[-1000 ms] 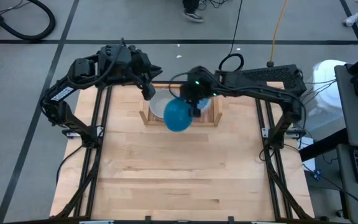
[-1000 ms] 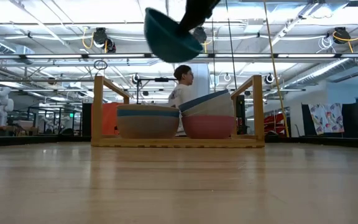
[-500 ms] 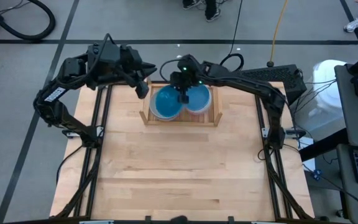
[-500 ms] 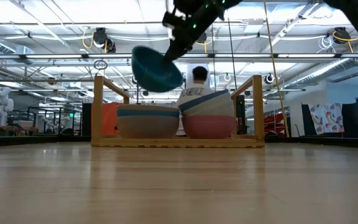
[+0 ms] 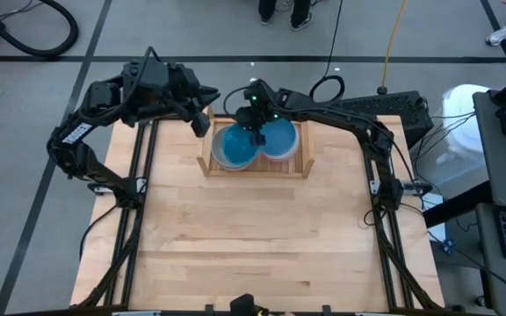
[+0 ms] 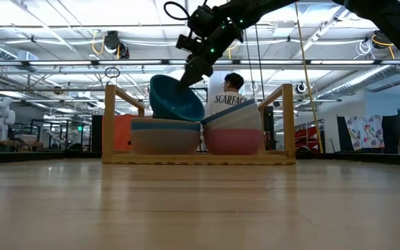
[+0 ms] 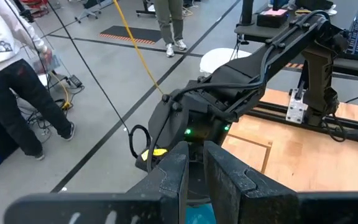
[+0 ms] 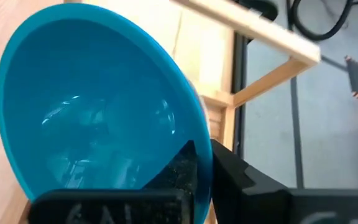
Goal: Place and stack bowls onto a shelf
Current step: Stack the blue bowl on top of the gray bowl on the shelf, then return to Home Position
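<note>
The blue bowl is hanging tilted over the left stack on the shelf, its lower edge touching or just above the rim of the bowls beneath. The right gripper is pinching that bowl's rim: in the right wrist view one finger is lying inside the blue wall and the other is outside, clamped narrow on the edge. From those fingers the bowl is spreading away to the left and downward, with its open face turned up and toward the gripper's side, so the held rim is sitting lower than the opposite one.

Outward from there, the left stack is showing a beige body with a blue band at the top, and just beside it on the right a pink bowl is carrying a tipped white one. From above, the blue bowl is covering the left half of the shelf.

The coming move likely turns on levelling: the raised left edge is already over the stack, so that side must drop before release.

The left gripper is waiting by the shelf's far left corner, fingers narrow and holding nothing. A person is standing beyond the table.
</note>
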